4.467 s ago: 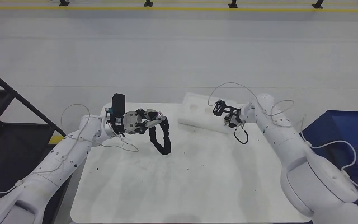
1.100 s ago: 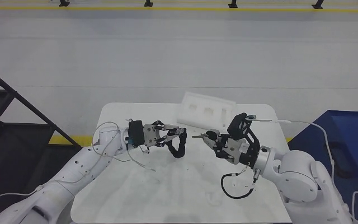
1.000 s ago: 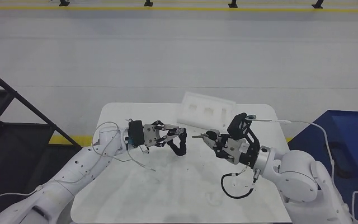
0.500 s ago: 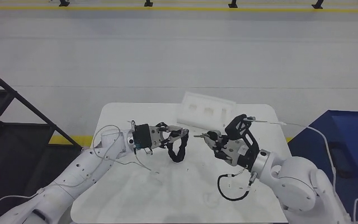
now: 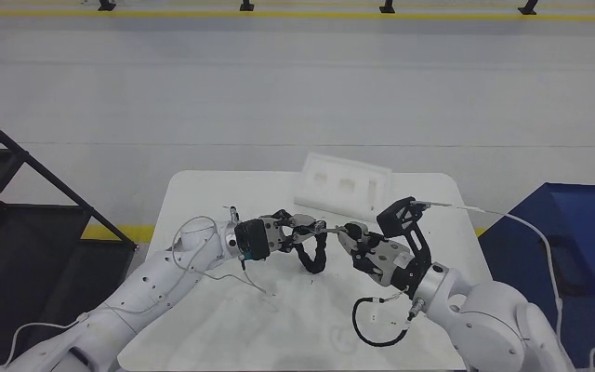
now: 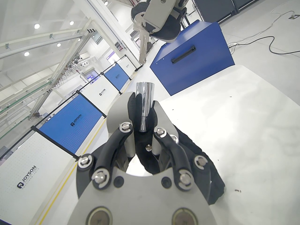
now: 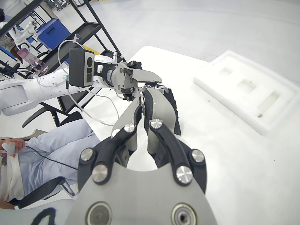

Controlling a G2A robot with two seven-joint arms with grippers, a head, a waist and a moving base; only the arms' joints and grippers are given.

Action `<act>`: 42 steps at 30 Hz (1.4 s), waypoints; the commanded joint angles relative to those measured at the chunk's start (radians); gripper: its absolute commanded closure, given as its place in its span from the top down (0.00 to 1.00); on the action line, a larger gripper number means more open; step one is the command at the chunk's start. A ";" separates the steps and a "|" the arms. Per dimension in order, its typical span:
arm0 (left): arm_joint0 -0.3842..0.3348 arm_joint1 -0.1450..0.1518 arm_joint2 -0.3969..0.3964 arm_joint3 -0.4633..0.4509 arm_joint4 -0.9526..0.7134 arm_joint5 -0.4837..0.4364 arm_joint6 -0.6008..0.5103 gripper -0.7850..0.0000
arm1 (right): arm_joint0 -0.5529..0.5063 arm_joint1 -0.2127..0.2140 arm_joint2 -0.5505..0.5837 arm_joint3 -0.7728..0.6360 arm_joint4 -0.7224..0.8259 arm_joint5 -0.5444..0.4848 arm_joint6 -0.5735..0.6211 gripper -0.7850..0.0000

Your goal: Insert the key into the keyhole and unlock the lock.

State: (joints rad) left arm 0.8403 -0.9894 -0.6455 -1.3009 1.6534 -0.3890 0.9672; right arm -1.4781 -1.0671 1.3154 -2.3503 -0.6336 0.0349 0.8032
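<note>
At the far left a black metal rack [image 5: 42,172] stands beside the white worktop [image 5: 223,191]. Over the worktop's middle the left pincer [image 5: 301,227] is clamped tight on a black cable lock [image 5: 317,259]. Its pads press the lock's black head so that the chrome cylinder [image 6: 145,97] sticks out past the fingertips, and the cable loop hangs below the pincer toward the worktop. Just to the right, the right pincer [image 5: 350,232] is closed on the head of a silver metal key [image 6: 143,47], with the blade pointing at the cylinder's open end. The left wrist view shows a small gap between blade tip and cylinder, so the key is not in. Behind the two pincers a white foam tray [image 5: 344,181] with three rectangular recesses lies at the worktop's far edge. A blue metal cabinet [image 5: 550,223] stands on the floor at the right.
</note>
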 commanded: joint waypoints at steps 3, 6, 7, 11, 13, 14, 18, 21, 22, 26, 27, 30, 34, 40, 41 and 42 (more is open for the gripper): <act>0.002 -0.007 -0.005 0.003 0.003 -0.001 0.002 0.00 | 0.004 -0.001 -0.005 0.004 0.016 0.013 0.005 0.00; 0.004 -0.011 -0.010 0.004 0.005 -0.011 0.004 0.00 | 0.014 -0.002 -0.009 0.016 0.014 0.023 0.005 0.00; 0.004 -0.012 -0.012 0.005 0.006 -0.014 0.004 0.00 | 0.018 -0.002 -0.011 0.020 0.011 0.026 0.006 0.00; 0.007 -0.016 -0.019 0.007 0.012 -0.027 0.002 0.00 | 0.032 -0.003 -0.022 0.034 0.011 0.037 0.010 0.00; 0.009 -0.018 -0.023 0.007 0.013 -0.034 0.002 0.00 | 0.038 -0.004 -0.028 0.038 0.010 0.039 0.013 0.00; 0.009 -0.018 -0.025 0.008 0.014 -0.038 0.003 0.00 | 0.040 -0.004 -0.031 0.040 0.009 0.039 0.014 0.00; 0.012 -0.023 -0.029 0.011 0.020 -0.046 0.000 0.00 | 0.050 -0.005 -0.037 0.048 0.013 0.039 0.023 0.00; 0.014 -0.027 -0.033 0.013 0.024 -0.052 -0.002 0.00 | 0.054 -0.005 -0.041 0.052 0.012 0.041 0.026 0.00; 0.015 -0.028 -0.034 0.014 0.025 -0.052 -0.001 0.00 | 0.054 -0.005 -0.041 0.053 0.012 0.043 0.026 0.00; 0.018 -0.032 -0.041 0.018 0.029 -0.054 -0.002 0.00 | 0.055 -0.005 -0.043 0.055 0.006 0.049 0.025 0.00; 0.019 -0.032 -0.043 0.018 0.030 -0.055 -0.002 0.00 | 0.055 -0.005 -0.043 0.055 0.004 0.050 0.025 0.00; 0.021 -0.035 -0.048 0.021 0.031 -0.059 0.001 0.00 | 0.055 -0.005 -0.042 0.057 0.005 0.055 0.021 0.00; 0.024 -0.038 -0.055 0.023 0.034 -0.066 0.003 0.00 | 0.054 -0.006 -0.042 0.057 0.008 0.055 0.021 0.00; 0.029 -0.042 -0.065 0.024 0.043 -0.072 0.005 0.00 | 0.059 -0.006 -0.041 0.062 0.022 0.049 0.023 0.00; 0.029 -0.043 -0.066 0.024 0.045 -0.074 0.005 0.00 | 0.060 -0.006 -0.041 0.063 0.026 0.048 0.023 0.00; 0.030 -0.043 -0.068 0.024 0.046 -0.075 0.005 0.00 | 0.061 -0.006 -0.041 0.065 0.028 0.047 0.022 0.00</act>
State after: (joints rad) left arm 0.8699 -1.0322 -0.7118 -1.2768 1.6982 -0.4630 0.9724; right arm -1.4182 -1.0730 1.2744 -2.2866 -0.6079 0.0827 0.8260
